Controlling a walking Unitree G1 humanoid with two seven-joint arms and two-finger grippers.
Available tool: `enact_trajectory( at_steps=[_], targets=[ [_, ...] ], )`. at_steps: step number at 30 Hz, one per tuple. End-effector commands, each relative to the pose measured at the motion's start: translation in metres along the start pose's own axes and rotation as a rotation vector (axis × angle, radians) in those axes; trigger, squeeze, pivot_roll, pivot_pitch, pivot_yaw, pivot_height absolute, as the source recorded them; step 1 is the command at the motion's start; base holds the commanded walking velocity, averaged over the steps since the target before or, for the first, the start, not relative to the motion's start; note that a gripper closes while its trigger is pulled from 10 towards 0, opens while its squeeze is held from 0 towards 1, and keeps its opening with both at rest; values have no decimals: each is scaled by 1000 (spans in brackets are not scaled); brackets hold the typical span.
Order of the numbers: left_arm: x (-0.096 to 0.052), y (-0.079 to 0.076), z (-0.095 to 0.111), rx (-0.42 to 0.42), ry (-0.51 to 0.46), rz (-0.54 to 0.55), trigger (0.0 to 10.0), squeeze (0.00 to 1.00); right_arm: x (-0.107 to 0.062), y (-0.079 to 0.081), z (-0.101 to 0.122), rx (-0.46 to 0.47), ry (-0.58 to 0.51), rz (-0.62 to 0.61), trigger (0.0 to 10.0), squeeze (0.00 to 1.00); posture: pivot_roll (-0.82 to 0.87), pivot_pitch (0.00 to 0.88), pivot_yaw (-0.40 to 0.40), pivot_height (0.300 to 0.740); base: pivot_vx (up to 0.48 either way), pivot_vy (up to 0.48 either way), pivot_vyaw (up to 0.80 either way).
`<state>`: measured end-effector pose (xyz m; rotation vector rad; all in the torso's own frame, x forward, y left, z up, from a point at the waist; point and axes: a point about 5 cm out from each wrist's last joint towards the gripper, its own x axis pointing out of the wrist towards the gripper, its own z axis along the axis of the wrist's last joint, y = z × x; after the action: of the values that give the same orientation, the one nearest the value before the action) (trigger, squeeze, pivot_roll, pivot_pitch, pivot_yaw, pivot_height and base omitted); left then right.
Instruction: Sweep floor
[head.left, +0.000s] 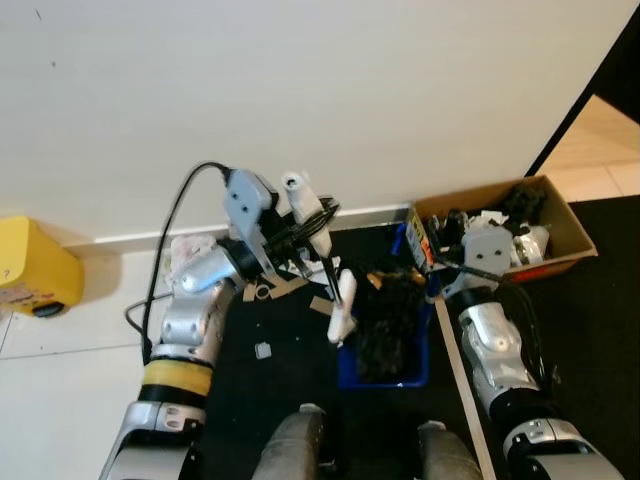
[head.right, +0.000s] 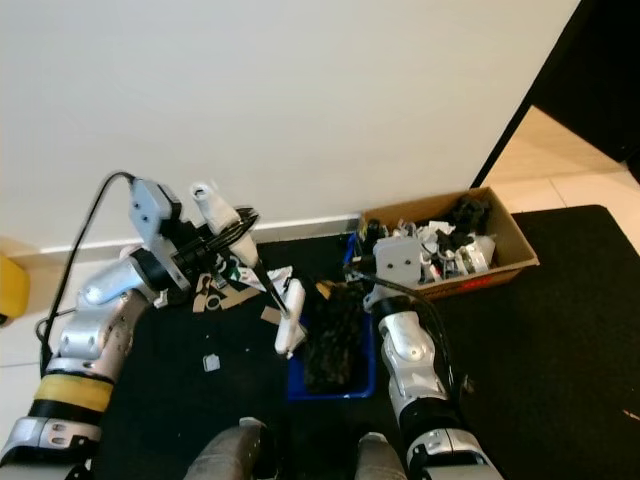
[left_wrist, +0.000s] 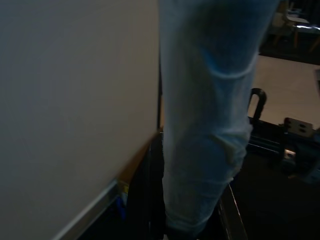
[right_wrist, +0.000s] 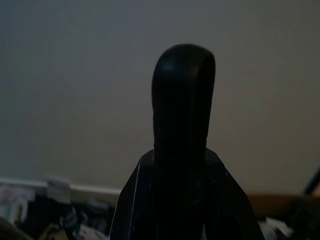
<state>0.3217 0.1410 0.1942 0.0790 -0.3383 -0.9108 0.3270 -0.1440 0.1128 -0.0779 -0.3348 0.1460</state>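
My left gripper (head.left: 318, 245) is shut on the white handle of a hand brush (head.left: 343, 308), which slants down from beside the wall. Its white head is at the left edge of the blue dustpan (head.left: 392, 378) on the black mat. In the left wrist view the white handle (left_wrist: 210, 125) is seen close up between the fingers. My right gripper (head.left: 440, 268) is at the dustpan's far right corner, shut on its black loop handle (right_wrist: 182, 115). Several cardboard scraps (head.left: 288, 290) lie on the mat left of the pan, and a small grey piece (head.left: 263, 350) sits nearer to me.
An open cardboard box (head.left: 560, 222) full of odds and ends stands at the right against the wall. A yellow container (head.left: 35, 268) sits at the far left on pale tiles. A wooden strip (head.left: 462, 385) runs along the dustpan's right side. The white wall is close ahead.
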Motion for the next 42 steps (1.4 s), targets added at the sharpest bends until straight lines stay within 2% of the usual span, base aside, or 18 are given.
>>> enact_trajectory(
  at_steps=[1, 4, 9, 15, 18, 19, 23, 25, 28, 32, 33, 36, 39, 40, 42],
  targets=[
    [0, 3, 14, 27, -41, -5, 10000, 0, 4, 2, 12, 19, -69, -2, 10000, 0, 202, 175, 85, 740, 0, 0, 0],
    [4, -2, 21, 19, -50, -19, 10000, 0, 12, 1, 25, 35, -128, -11, 10000, 0, 203, 172, 87, 740, 0, 0, 0],
    [7, -9, 22, 28, -38, -47, 10000, 0, 20, 2, 39, 47, -178, -16, 10000, 0, 201, 166, 93, 740, 0, 0, 0],
    [10, 2, 37, 86, -68, -5, 10000, 0, 26, -3, 53, 51, -227, -30, 10000, 0, 207, 163, 90, 740, 0, 0, 0],
    [14, 20, 71, 175, -130, 49, 10000, 0, 30, -11, 68, 47, -274, -52, 10000, 0, 209, 159, 91, 740, 0, 0, 0],
    [14, 20, 71, 175, -130, 49, 10000, 0, 30, -11, 68, 47, -274, -52, 10000, 0, 209, 159, 91, 740, 0, 0, 0],
    [17, 36, 123, 273, -222, 62, 10000, 0, 34, -23, 85, 39, -325, -89, 10000, 0, 211, 158, 93, 740, 0, 0, 0],
    [17, 38, 129, 284, -230, 61, 10000, 0, 35, -24, 86, 39, -329, -94, 10000, 0, 211, 158, 93, 740, 0, 0, 0],
    [14, 45, 155, 354, -253, 47, 10000, 0, 35, -30, 90, 28, -336, -114, 10000, 0, 212, 157, 97, 740, 0, 0, 0],
    [11, 48, 168, 388, -262, 48, 10000, 0, 35, -33, 92, 24, -337, -121, 10000, 0, 212, 156, 99, 740, 0, 0, 0],
    [6, 59, 181, 419, -261, 94, 10000, 0, 35, -36, 99, 13, -351, -128, 10000, 0, 214, 156, 95, 740, 0, 0, 0],
    [-6, 74, 179, 447, -214, 184, 10000, 0, 36, -40, 113, -4, -395, -134, 10000, 0, 212, 155, 94, 740, 0, 0, 0],
    [-13, 80, 163, 428, -158, 238, 10000, 0, 39, -44, 125, -8, -434, -138, 10000, 0, 206, 152, 91, 740, 0, 0, 0],
    [-13, 80, 163, 428, -158, 238, 10000, 0, 39, -44, 125, -8, -434, -138, 10000, 0, 206, 152, 91, 740, 0, 0, 0],
    [-18, 81, 139, 386, -96, 273, 10000, 0, 42, -47, 137, -4, -473, -149, 10000, 0, 202, 152, 90, 740, 0, 0, 0]
  ],
)
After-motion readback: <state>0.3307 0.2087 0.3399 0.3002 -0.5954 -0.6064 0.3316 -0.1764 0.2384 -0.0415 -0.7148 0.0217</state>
